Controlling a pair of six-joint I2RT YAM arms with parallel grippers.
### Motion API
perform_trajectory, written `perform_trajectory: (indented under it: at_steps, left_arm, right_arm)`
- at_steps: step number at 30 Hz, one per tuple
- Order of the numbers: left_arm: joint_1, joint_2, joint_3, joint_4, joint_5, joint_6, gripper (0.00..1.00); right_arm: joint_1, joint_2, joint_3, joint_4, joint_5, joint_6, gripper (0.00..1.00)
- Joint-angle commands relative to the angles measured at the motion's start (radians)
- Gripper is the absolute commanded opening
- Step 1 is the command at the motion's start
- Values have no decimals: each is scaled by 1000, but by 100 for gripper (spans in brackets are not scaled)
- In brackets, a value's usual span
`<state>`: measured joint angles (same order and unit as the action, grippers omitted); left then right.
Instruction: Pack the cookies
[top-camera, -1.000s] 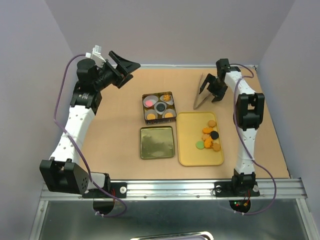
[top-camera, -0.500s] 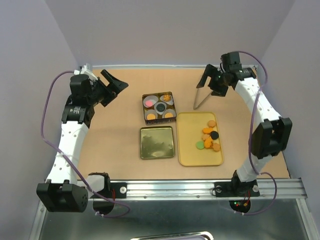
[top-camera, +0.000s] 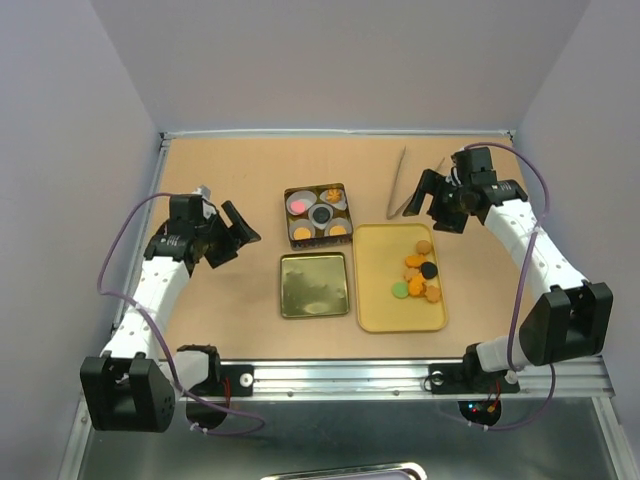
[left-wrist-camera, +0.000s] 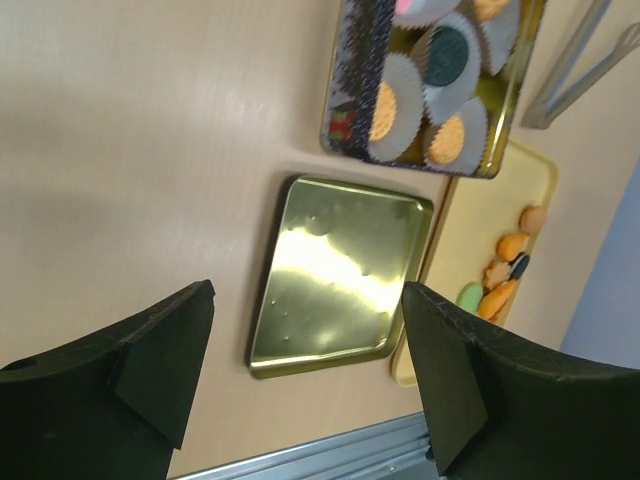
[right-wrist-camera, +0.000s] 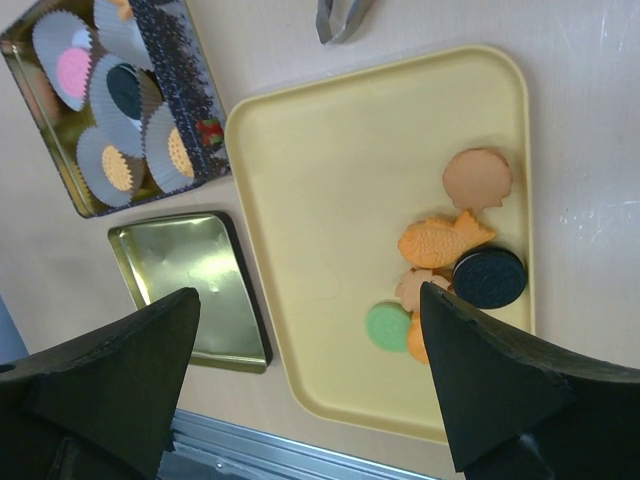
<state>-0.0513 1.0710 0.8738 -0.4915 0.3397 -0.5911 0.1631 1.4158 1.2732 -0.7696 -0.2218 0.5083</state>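
Table (top-camera: 230, 170), both arms reaching in from the sides. My left pincer (top-camera: 238, 232) is spread wide and grasps nothing. It sits left of the middle, well apart from everything. Between its jaws I look onto the gold lid (left-wrist-camera: 335, 275), lying flat on the table just nearer than the tin (left-wrist-camera: 355, 70). My right pincer (top-camera: 430, 198) is likewise released, jaws well apart and empty. It hangs near the far edge of the yellow tray (top-camera: 385, 255), and the tongs (top-camera: 398, 185) lie on the table close to it. Cookies (top-camera: 420, 272): a loose cluster on the right half of the tray, touching and partly overlapping. From the right wrist I make out 6: 1 tan scalloped round (right-wrist-camera: 477, 178), 1 orange fish shape (right-wrist-camera: 445, 240), 1 black sandwich round (right-wrist-camera: 489, 277), 1 green round (right-wrist-camera: 387, 326), 1 tan flower, and 1 orange piece partly hidden behind my finger. 5 more sit in the open tin, each in a white paper liner (right-wrist-camera: 48, 45): 1 pink, 1 black at the centre, 3 orange. The tin stands just left of the tray's far corner.
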Motion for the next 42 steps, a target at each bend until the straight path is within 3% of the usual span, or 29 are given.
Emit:
perform_trajectory:
  at_steps: [1, 7, 11, 28, 42]
  left_arm:
    - [-48, 42, -39, 8, -11, 57, 85]
    - [-209, 171, -36, 40, -112, 48, 82]
    - [-246, 236, -53, 85, -139, 40, 77]
    - [-278, 466, 10, 122, -185, 131, 56]
    - [-285, 437, 67, 56, -186, 175, 49]
  right_arm:
    - [-5, -25, -26, 49, -22, -27, 95]
    - [-4, -3, -6, 47, -28, -34, 95]
    - [-5, 6, 3, 46, -24, -33, 95]
    - [-5, 26, 8, 35, 29, -44, 95]
    - [-4, 43, 9, 30, 44, -47, 95]
